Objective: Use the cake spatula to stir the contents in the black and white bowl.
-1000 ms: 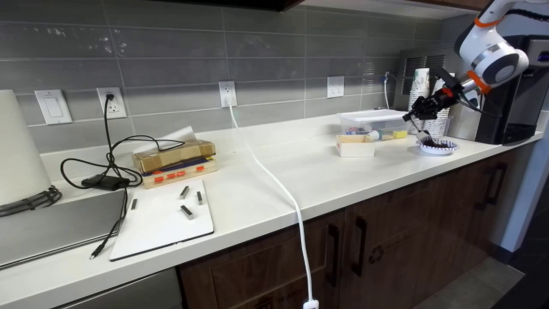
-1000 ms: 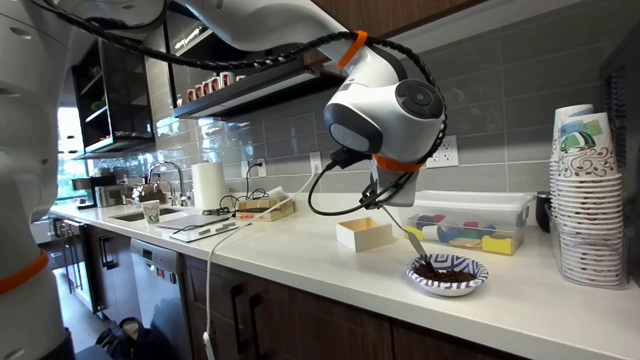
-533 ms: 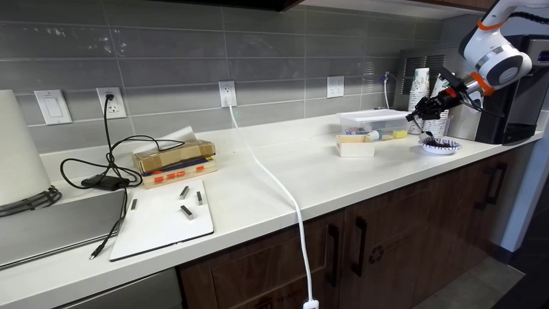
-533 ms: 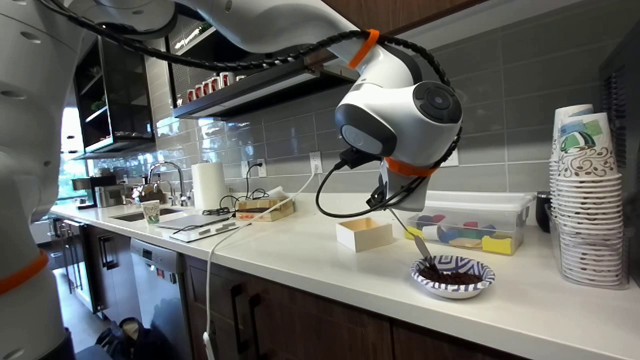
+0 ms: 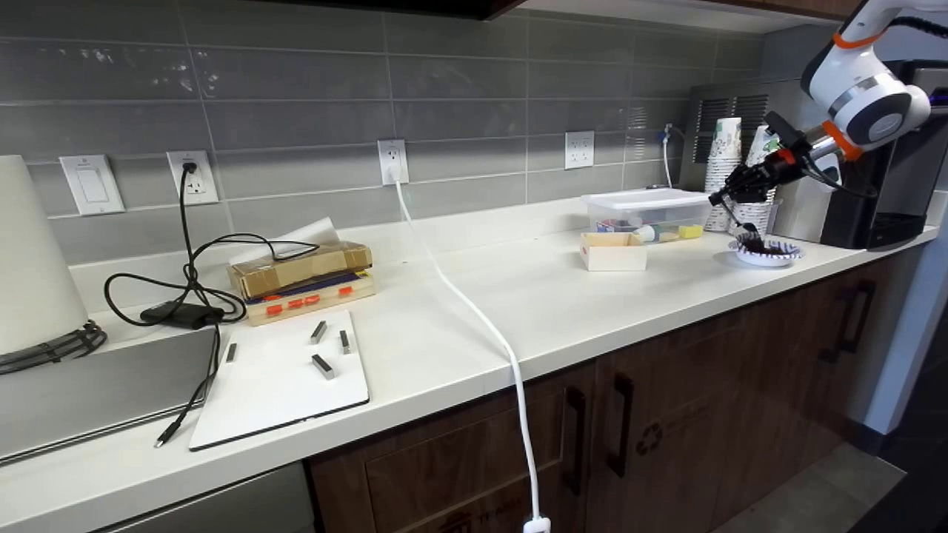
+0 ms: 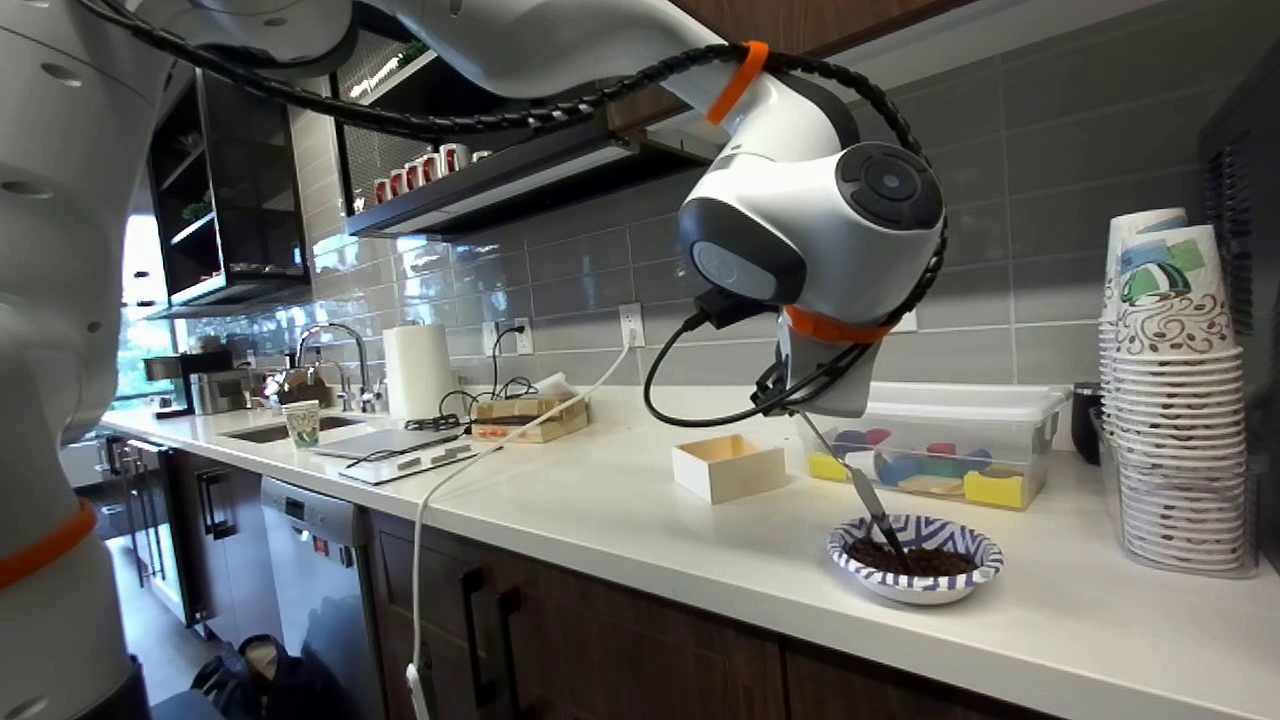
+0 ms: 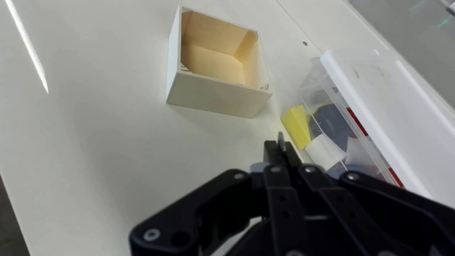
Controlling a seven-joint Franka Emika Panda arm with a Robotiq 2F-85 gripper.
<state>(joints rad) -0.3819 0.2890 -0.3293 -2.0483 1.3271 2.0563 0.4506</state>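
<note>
The blue and white bowl (image 6: 925,593) stands on the counter and holds dark brown bits (image 6: 935,563); it also shows in an exterior view (image 5: 766,260). The cake spatula (image 6: 866,494) slants down into the bowl, its tip in the bits at the side nearer the open box. My gripper (image 7: 282,151) is shut on the spatula's thin handle (image 7: 281,139), whose end juts out between the fingertips. In both exterior views the gripper (image 5: 720,197) is above and to the left of the bowl. The bowl is out of the wrist view. The buried blade tip is hidden.
A tan open box (image 6: 730,470) and a clear lidded bin (image 6: 940,470) of coloured blocks stand behind the bowl. Stacked paper cups (image 6: 1180,420) stand to the right, and a black machine (image 5: 881,163) at the counter's end. The counter's front edge (image 6: 800,618) is close to the bowl.
My gripper and the spatula have moved to the right in both exterior views. The bowl has slid a little the same way. The spatula's blade shows darker now in an exterior view.
</note>
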